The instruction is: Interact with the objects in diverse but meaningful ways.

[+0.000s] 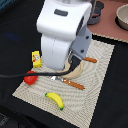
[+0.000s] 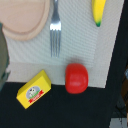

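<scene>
Tan plate [image 2: 25,20] bare; red tomato [image 2: 77,78] beside yellow block [image 2: 34,89] on mat [image 2: 85,50].

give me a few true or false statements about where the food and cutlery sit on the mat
1. The banana lies on the striped mat. True.
2. The tomato sits in the middle of the plate. False: it rests at the mat's edge, partly over the dark table, apart from the plate.
3. The yellow block lies partly off the mat on the dark table. True in the wrist view.
4. The fork lies on top of the tomato. False: the fork lies on the mat beside the plate, its tines ending short of the tomato.
5. The banana is green all over. False: it is yellow with a small green tip.
</scene>
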